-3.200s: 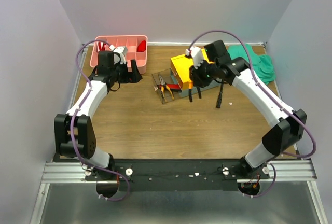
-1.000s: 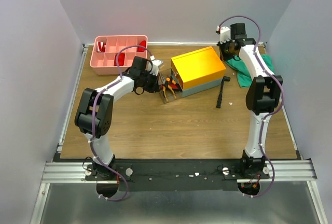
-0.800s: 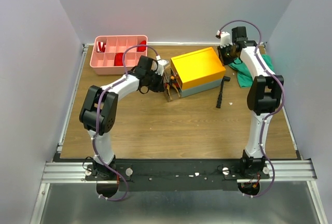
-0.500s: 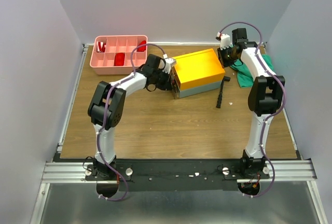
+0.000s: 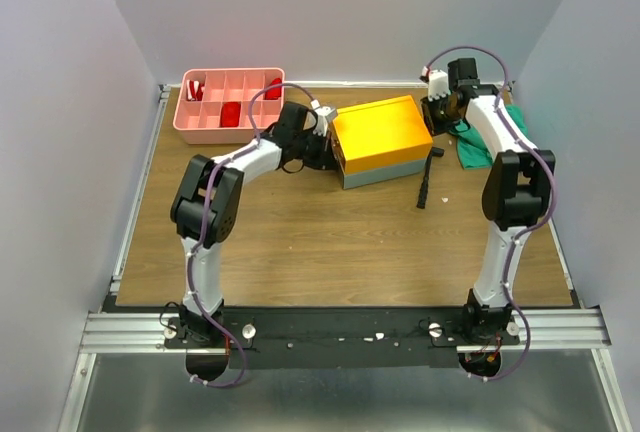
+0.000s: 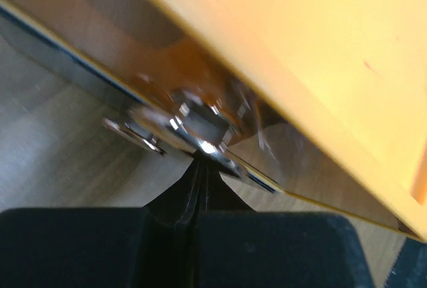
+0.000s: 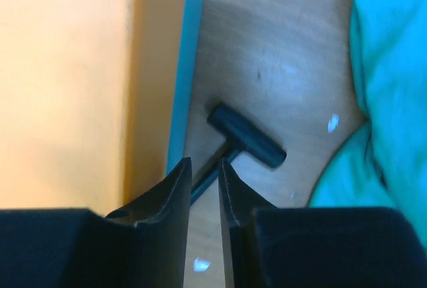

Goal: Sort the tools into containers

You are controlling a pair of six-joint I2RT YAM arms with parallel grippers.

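Note:
The grey toolbox with its yellow lid (image 5: 380,132) stands closed at the table's back centre. My left gripper (image 5: 325,148) is at its left end. In the left wrist view that gripper (image 6: 200,165) has its fingers pressed together, tips against a shiny metal latch (image 6: 200,125) under the lid (image 6: 300,48). My right gripper (image 5: 437,117) hovers by the box's back right corner; in its wrist view the gripper (image 7: 203,168) shows a narrow empty gap. A black hammer (image 5: 427,177) (image 7: 247,135) lies on the wood right of the box. The pink tray (image 5: 180,124) holds red items.
A green cloth (image 5: 485,137) (image 7: 393,101) lies crumpled at the back right, just beyond the hammer. White walls close the table in on three sides. The arm bases sit on the rail at the near edge.
My left gripper moved right, pushing the fold-out side tray with the pliers under the yellow lid; the pliers no longer show. My right gripper's jaws have parted a little.

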